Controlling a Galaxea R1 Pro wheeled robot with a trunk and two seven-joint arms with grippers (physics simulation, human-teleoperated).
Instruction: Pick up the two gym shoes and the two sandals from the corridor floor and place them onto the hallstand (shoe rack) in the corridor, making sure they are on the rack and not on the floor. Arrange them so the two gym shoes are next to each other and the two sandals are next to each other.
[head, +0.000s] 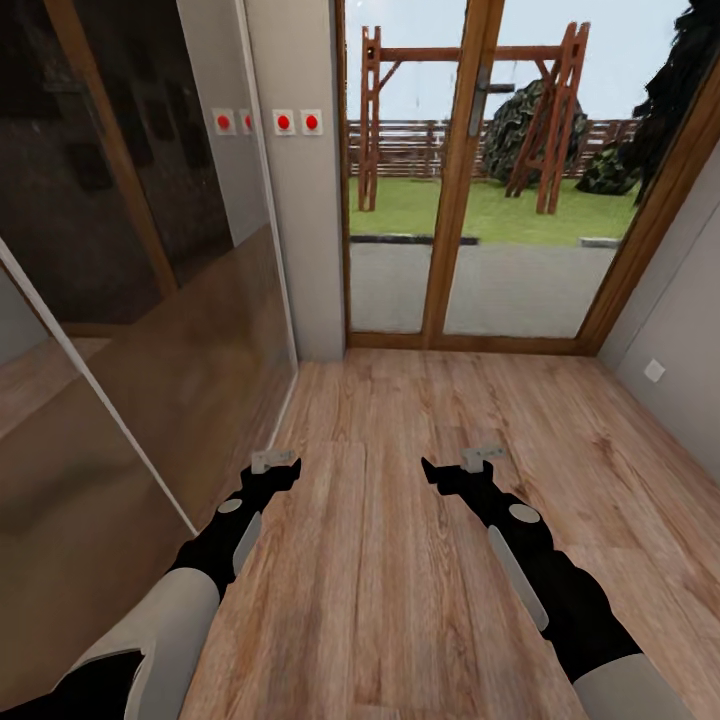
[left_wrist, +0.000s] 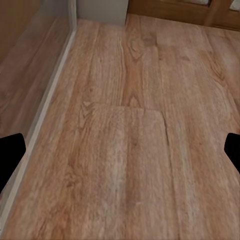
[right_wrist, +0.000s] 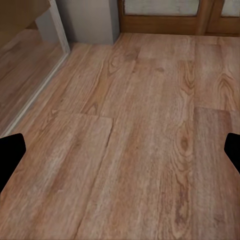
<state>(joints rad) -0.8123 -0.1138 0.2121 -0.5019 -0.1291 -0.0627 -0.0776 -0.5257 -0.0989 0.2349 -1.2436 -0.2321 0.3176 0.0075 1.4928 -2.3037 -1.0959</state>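
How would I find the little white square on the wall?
Start at the glass doors at the corridor's end. Follow the grey wall beside the robot's right arm, low near the floor. The small white socket plate sits alone there, unlike the red-dotted switches high up.

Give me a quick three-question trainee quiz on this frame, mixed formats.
1. True or false: the left gripper hangs over the warm light-brown wood-plank floor with nothing between its fingers.
2. Which is straight ahead? A) a pale-grey cupboard B) the wood-framed glass door C) a staircase
3. Fill in: the mirrored sliding-door wardrobe stands on the robot's ___ side.

Key: 1 true; 2 B; 3 left. The right gripper is open too, fingertips at both edges of the wrist view.
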